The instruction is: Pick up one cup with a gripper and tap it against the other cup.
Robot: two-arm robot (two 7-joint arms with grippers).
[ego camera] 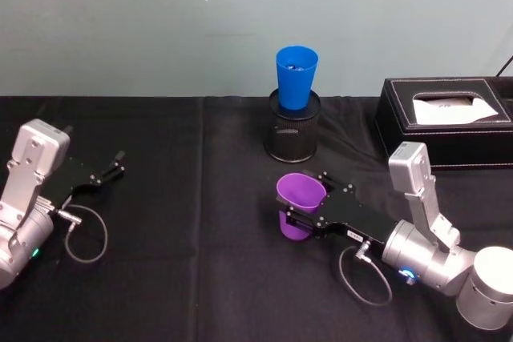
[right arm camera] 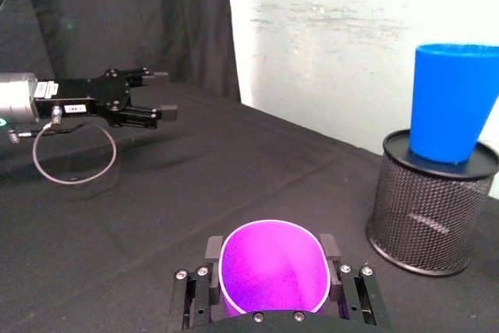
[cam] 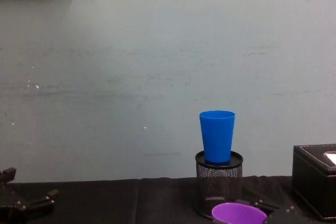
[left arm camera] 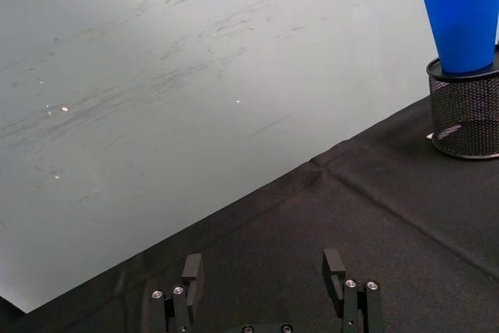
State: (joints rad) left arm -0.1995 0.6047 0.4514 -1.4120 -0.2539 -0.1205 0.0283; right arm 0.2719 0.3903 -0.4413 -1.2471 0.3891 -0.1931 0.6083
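Observation:
The purple cup (ego camera: 299,196) stands upright in the middle of the black table, between the jaws of my right gripper (ego camera: 295,212), which is shut on it. In the right wrist view the fingers (right arm camera: 214,250) press both sides of the purple cup (right arm camera: 271,269). I cannot tell whether it is off the cloth. The blue cup (ego camera: 296,78) sits on the flat top of a black mesh pen holder (ego camera: 292,130) farther back, a short gap beyond the purple cup. My left gripper (ego camera: 118,162) is open and idle at the far left.
A black tissue box (ego camera: 449,122) stands at the back right, beside the pen holder. A loose cable loop (ego camera: 84,238) lies by the left arm. The pale wall rises just behind the table's far edge (ego camera: 160,98).

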